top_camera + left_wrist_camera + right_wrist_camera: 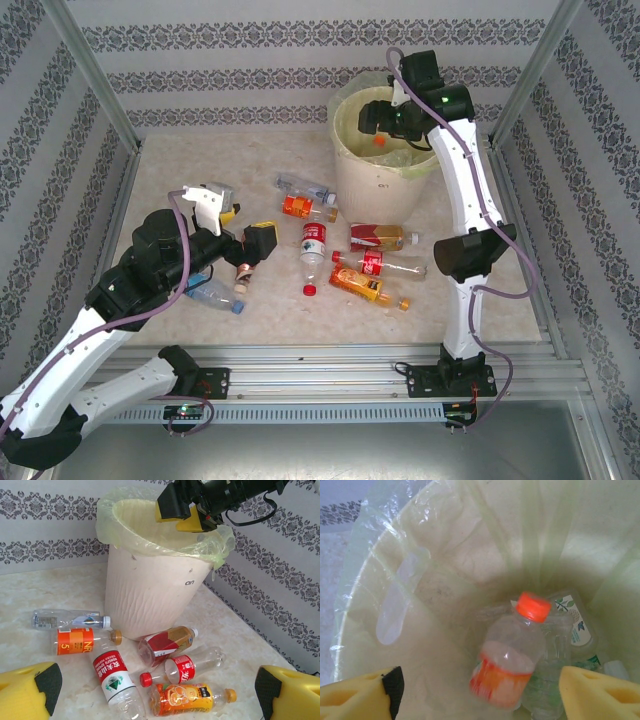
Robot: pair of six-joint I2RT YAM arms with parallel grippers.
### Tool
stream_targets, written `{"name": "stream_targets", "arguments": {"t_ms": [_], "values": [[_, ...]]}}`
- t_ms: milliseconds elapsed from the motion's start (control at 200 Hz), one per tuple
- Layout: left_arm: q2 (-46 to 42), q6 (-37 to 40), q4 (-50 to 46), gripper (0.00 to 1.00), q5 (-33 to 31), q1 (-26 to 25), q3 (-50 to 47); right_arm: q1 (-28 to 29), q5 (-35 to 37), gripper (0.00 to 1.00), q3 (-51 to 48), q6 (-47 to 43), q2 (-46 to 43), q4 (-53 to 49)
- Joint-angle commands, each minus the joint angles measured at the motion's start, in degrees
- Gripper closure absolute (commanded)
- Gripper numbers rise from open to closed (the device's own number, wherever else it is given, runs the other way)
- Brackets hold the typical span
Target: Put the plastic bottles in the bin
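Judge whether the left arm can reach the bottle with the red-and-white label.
Probably yes: the open left gripper faces that bottle, which lies on the table with nothing over it.

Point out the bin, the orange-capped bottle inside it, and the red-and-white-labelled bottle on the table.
bin [150, 595], left wrist view, on its ribbed outer wall.
orange-capped bottle [507, 652], right wrist view, on the clear body above its label.
red-and-white-labelled bottle [112, 672], left wrist view, on its label.

Bright, even overhead light, soft shadows; the orange-capped bottle [510, 655] looks blurred.
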Motion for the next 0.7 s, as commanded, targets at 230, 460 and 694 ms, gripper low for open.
{"name": "stream_targets", "arguments": {"t_ms": [230, 460, 694], "values": [[0.66, 1.63, -2.57, 0.0, 1.81, -0.12, 1.65, -1.48, -3.82, 0.14, -2.82, -2.28, -8.47, 0.87], [1.83, 2.07, -4.04, 0.0, 1.25, -0.12, 1.77, -0.6, -5.94, 0.13, -15.11, -5.15, -20.24, 4.62], [4.02, 1.88, -5.76, 0.0, 2.2, -0.1, 1.91, 2.1, -8.21, 0.12, -28.67, -4.42, -33.87, 6.55]]}}
